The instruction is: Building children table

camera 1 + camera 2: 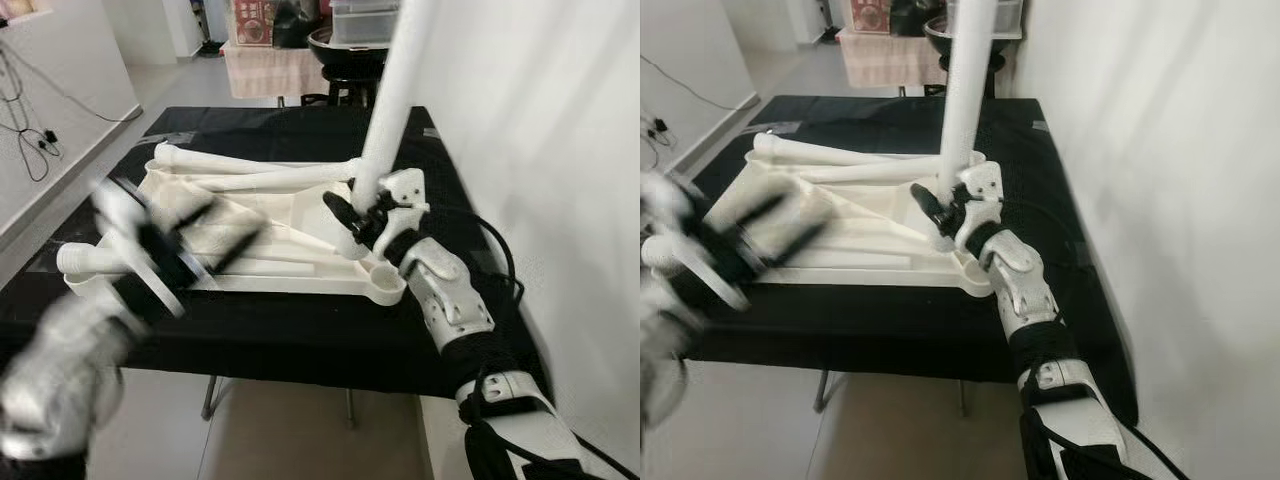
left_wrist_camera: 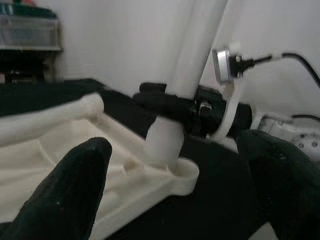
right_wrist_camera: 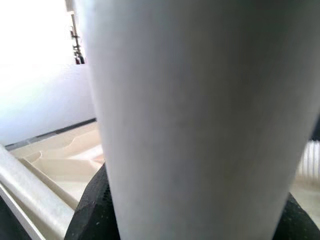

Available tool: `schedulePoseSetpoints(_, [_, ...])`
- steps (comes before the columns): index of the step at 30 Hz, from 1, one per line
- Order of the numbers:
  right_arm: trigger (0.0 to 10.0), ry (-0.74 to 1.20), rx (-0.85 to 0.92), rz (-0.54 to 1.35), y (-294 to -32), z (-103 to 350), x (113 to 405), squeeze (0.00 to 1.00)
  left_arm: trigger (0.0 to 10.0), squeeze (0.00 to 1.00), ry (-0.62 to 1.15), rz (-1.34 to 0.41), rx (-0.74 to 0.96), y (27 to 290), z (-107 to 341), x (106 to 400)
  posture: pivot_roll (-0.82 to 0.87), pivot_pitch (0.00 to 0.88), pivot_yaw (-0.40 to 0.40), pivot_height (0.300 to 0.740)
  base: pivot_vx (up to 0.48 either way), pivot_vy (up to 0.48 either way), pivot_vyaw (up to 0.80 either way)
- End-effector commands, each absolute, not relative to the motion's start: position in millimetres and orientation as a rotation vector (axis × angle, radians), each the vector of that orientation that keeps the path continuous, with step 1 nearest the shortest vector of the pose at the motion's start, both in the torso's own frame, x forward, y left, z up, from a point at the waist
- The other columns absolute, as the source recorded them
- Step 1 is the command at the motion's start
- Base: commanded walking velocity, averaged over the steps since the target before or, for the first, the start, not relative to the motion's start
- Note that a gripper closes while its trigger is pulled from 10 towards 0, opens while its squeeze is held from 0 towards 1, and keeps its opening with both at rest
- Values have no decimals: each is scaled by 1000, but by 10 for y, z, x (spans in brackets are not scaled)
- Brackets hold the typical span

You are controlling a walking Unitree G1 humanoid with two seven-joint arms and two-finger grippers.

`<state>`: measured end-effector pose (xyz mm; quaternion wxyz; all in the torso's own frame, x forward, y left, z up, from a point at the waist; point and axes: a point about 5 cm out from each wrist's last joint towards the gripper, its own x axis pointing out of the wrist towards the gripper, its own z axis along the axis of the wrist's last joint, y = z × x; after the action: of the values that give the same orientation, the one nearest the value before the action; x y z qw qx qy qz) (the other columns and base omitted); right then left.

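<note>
On the black-covered table, our white tabletop panel is lying upside down, with loose legs resting across it. We are holding one white table leg upright with our right gripper, its black fingers clamped around the leg just above the round corner socket at the panel's near right corner. Our left gripper is hovering, blurred, over the panel's near left part, its fingers spread apart and holding nothing.
</note>
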<state>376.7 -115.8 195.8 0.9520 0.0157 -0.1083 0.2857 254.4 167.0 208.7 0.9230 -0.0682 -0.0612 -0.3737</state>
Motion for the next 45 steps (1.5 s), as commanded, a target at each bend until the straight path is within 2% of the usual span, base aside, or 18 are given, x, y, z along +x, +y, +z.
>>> schedulePoseSetpoints(1, [0,-249,35,574,-1210,1952,3754,0,10000,0,-132,-746,-101,1643,2081,2500,-10,88,24,740,0,0,0])
schedulePoseSetpoints(2, [0,-257,29,578,-1226,1946,3748,0,10000,0,-102,-732,-100,1626,1999,2452,-10,88,24,740,0,0,0])
schedulePoseSetpoints(3, [902,-269,22,604,-1233,1958,3743,0,10000,0,-50,-747,-93,1579,1884,2355,1,122,31,740,0,0,0])
schedulePoseSetpoints(4, [6941,-277,8,621,-1246,1967,3747,0,10000,0,-4,-759,-85,1534,1778,2273,4,129,32,740,0,0,0])
schedulePoseSetpoints(5, [10000,-279,11,640,-1260,1982,3756,0,10000,0,36,-761,-74,1489,1688,2198,15,159,37,740,0,0,0])
schedulePoseSetpoints(6, [10000,-281,6,666,-1278,2007,3765,0,10000,0,77,-750,-47,1437,1595,2102,20,197,47,740,0,0,0])
schedulePoseSetpoints(10, [10000,-284,-6,683,-1291,2022,3778,0,10000,0,84,-720,-56,1421,1582,2062,22,219,54,740,0,0,0])
schedulePoseSetpoints(12, [10000,-286,-9,748,-1320,2053,3785,0,10000,0,71,-622,-70,1492,1637,1997,38,277,65,740,0,0,0])
schedulePoseSetpoints(22, [10000,-326,5,841,-1486,2213,3787,0,10000,0,42,-581,15,1402,1752,1676,52,368,77,740,0,0,0])
schedulePoseSetpoints(27, [10000,-339,18,858,-1560,2289,3793,0,10000,0,50,-598,4,1357,1780,1583,49,392,79,740,0,0,0])
schedulePoseSetpoints(35, [10000,-328,19,1100,-1639,2387,3684,0,10000,0,70,-620,-42,1323,1838,1459,57,435,80,740,0,0,0])
schedulePoseSetpoints(37, [10000,-328,19,1100,-1639,2387,3684,0,10000,0,70,-620,-42,1323,1838,1459,57,435,80,740,0,0,0])
schedulePoseSetpoints(41, [10000,-226,-80,1306,-1614,2294,3553,0,10000,0,67,-620,-35,1315,1861,1452,54,443,74,740,0,0,0])
schedulePoseSetpoints(45, [10000,-189,-150,1357,-1630,2298,3539,0,10000,0,65,-617,-32,1295,1863,1449,48,442,71,740,0,0,0])
